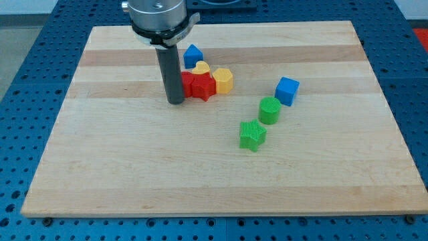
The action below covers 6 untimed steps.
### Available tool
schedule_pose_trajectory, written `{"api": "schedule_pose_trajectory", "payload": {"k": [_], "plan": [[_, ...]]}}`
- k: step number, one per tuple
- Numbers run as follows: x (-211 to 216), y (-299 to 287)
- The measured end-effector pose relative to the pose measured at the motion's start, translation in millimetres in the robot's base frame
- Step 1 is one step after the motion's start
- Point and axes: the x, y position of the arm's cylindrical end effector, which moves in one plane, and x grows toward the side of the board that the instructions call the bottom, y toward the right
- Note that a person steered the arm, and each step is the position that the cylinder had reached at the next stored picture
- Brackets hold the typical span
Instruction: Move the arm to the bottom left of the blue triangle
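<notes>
The blue triangle [193, 55] sits near the view's top centre of the wooden board [100, 167]. My tip [176, 100] rests on the board below and a little left of it, touching the left side of a red block [187, 83]. A red star [203, 86] lies just right of that block. A yellow heart sits between the red pieces and the blue triangle, and a yellow hexagon just right of the red star.
A blue cube [287, 90] sits at the view's right. A green cylinder [269, 110] lies below and left of it, and a green star [252, 134] further down. The arm's grey housing [157, 17] hangs over the top centre.
</notes>
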Motion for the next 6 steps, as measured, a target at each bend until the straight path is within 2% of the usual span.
{"api": "schedule_pose_trajectory", "payload": {"k": [1, 3, 4, 6], "plan": [[3, -10], [-12, -73], [-55, -76], [-109, -24]]}}
